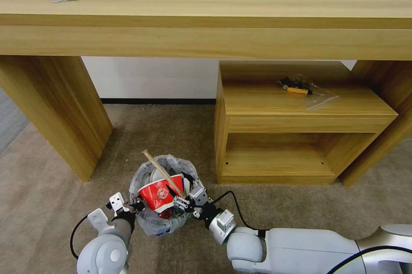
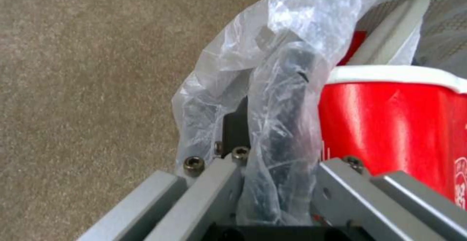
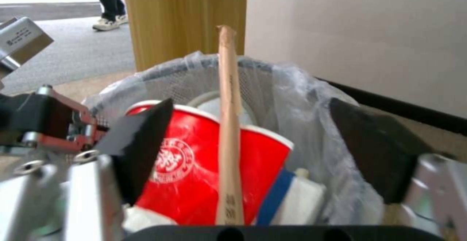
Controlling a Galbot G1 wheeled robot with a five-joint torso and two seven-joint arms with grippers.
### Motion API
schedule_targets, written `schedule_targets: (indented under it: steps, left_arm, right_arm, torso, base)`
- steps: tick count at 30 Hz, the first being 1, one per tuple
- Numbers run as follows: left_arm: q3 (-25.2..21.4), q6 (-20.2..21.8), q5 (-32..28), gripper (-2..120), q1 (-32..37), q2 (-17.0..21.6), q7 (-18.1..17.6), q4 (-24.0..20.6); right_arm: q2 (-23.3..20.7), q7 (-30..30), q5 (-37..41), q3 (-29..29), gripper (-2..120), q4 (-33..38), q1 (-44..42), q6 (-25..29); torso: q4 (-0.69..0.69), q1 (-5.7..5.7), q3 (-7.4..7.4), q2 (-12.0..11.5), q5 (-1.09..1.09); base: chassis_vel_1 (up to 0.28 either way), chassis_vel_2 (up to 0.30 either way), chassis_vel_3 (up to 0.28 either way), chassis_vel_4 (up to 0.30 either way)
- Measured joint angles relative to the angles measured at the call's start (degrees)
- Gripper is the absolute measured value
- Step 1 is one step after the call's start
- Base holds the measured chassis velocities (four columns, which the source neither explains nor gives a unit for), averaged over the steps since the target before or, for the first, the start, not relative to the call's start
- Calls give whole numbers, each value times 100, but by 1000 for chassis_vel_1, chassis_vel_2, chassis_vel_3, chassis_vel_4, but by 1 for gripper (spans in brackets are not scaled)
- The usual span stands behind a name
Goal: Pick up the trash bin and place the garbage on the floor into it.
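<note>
The trash bin (image 1: 164,218), black with a crinkled whitish bag over its rim, is low over the beige floor (image 1: 171,137). It holds garbage: a red-white cup (image 1: 159,193), a wooden stick (image 1: 163,172) poking up, and a blue-white carton (image 3: 287,193). My left gripper (image 1: 132,205) is shut on the bin's near-left rim; in the left wrist view the bagged rim (image 2: 287,106) runs between the left gripper's (image 2: 272,153) fingers. My right gripper (image 1: 189,199) is at the bin's right rim. In the right wrist view the right gripper (image 3: 258,146) is open, its pads (image 3: 141,146) either side of the stick (image 3: 228,124), not touching it.
A long wooden table (image 1: 206,29) spans the back, its left leg (image 1: 56,111) just beyond the bin. A low wooden shelf unit (image 1: 257,128) stands right of the bin, with a bagged tool (image 1: 302,89) on top. Grey ribbed carpet (image 1: 8,119) begins at the far left.
</note>
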Motion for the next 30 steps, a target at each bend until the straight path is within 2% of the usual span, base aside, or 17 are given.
schedule_targets:
  steps: [2, 6, 30]
  left_arm:
    - [-20, -4, -25, 0, -33, 22, -6, 41]
    - [-25, -5, -48, 0, -69, 53, -15, 89]
    - [88, -23, -80, 0, -336, 31, -61, 395]
  right_arm:
    - [-54, -8, -12, 54, 96, 42, -52, 0]
    - [-128, -17, -21, 161, 100, 122, -116, -4]
    - [-406, -96, -92, 582, 100, 334, -303, 9]
  torso:
    - [0, 0, 0, 0, 0]
    - [0, -1, 0, 0, 0]
    - [1, -1, 0, 1, 0]
  base:
    - [0, 0, 0, 0]
    - [0, 0, 0, 0]
    - [0, 0, 0, 0]
